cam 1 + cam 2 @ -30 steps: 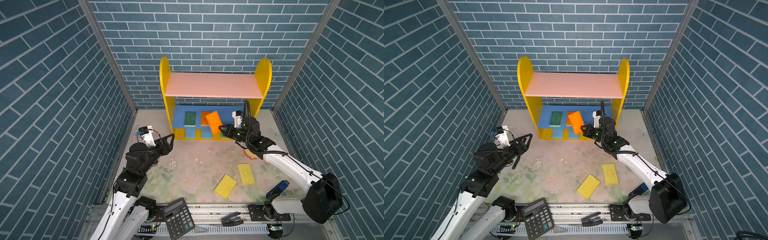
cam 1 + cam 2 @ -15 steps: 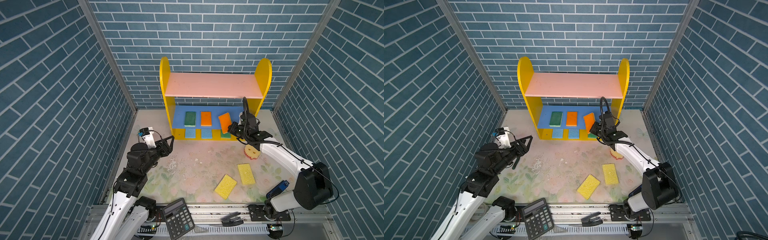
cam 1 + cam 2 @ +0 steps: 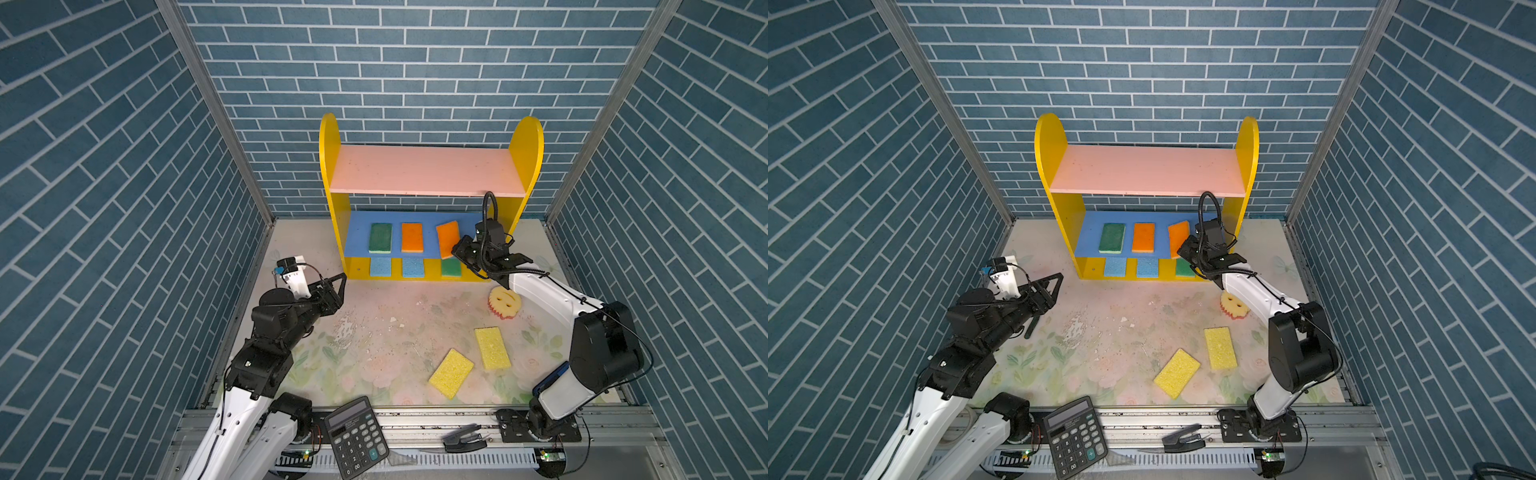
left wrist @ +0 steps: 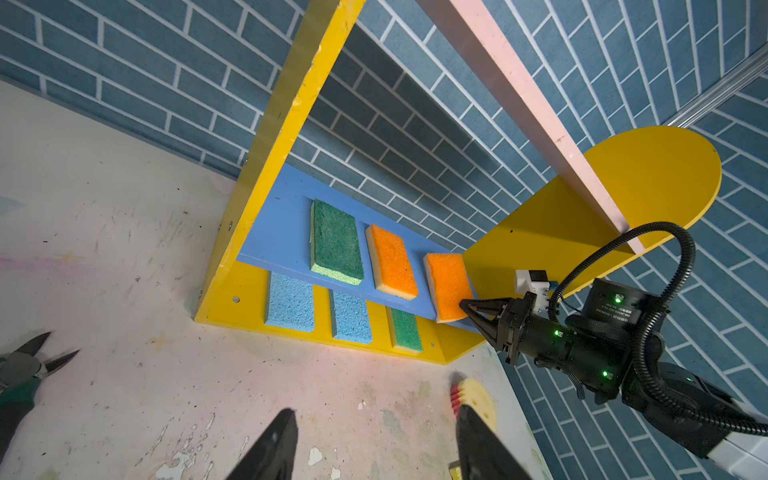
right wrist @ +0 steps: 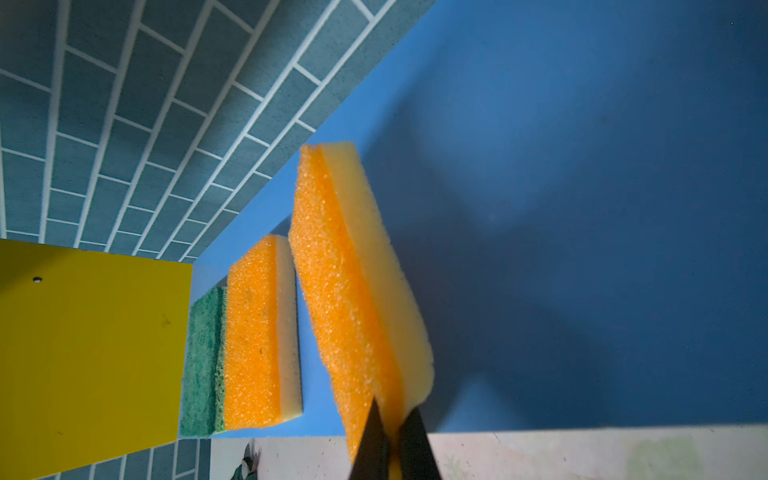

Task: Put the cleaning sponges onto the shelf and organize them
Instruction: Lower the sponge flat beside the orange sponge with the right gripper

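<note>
A black calculator (image 3: pixel 356 436) lies on the metal rail in front of the tabletop's (image 3: pixel 374 316) near edge. The tabletop is a pale floral-printed sheet, scuffed and flaked white toward its middle. Blue brick-patterned walls (image 3: pixel 124 166) close it in on the left, right and far sides.

Toward the near right corner a yellow sponge (image 3: pixel 451 373) lies flat and askew. A second yellow sponge (image 3: pixel 492 348) lies just beside it, not touching. Both are coarse, open-pored rectangles.

Farther back, by the right edge, sits the round smiley sponge (image 3: pixel 503 302), with a scalloped rim and pink underside, partly under the right arm. Over the left side the left gripper (image 4: pixel 374 411) hovers with its fingers apart and nothing between them. The tabletop's middle lies open between the arms.

The shelf (image 3: pixel 328 166) stands at the far edge, with smooth painted boards between round-topped yellow side panels. On its yellow base lie a light blue sponge (image 3: pixel 380 266), another light blue sponge (image 3: pixel 413 267) and a small green sponge (image 3: pixel 451 267), all spaced apart.

On the blue middle board (image 3: pixel 357 232) a green scrub-topped sponge (image 3: pixel 380 238) and an orange sponge (image 3: pixel 412 237) lie flat and square. A skewed orange sponge (image 3: pixel 448 239) sits near the right panel. Its near end, at the board's front edge, is pinched between the right gripper's (image 5: pixel 392 409) fingers. Whether that sponge rests on the board I cannot tell. The pink top board (image 3: pixel 424 170) spans above.
</note>
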Controlling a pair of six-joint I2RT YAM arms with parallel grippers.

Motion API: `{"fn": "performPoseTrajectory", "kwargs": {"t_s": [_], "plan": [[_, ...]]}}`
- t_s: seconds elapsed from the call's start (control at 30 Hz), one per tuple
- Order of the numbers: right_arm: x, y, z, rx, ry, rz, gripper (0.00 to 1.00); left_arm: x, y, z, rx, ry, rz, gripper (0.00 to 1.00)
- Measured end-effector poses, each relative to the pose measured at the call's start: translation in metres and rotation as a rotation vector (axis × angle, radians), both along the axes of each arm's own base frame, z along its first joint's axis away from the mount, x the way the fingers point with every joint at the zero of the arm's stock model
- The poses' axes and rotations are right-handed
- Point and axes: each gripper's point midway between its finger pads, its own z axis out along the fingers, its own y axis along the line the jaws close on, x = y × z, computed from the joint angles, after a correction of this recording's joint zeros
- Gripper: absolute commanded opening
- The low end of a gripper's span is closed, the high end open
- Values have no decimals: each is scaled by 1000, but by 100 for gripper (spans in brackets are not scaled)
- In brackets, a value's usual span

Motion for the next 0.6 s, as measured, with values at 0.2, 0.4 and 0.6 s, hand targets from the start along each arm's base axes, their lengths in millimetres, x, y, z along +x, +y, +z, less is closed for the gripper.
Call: {"fn": "performPoseTrajectory", "kwargs": {"t_s": [0.2, 0.4, 0.6], "plan": [[5, 2, -1, 6, 7, -9, 0, 0, 0, -2, 8, 6, 1, 63], [6, 0, -2, 10, 12, -27, 0, 3, -1, -7, 16, 22, -1, 63], [9, -1, -5, 20, 20, -49, 3, 3, -1, -7, 16, 22, -4, 63]]}}
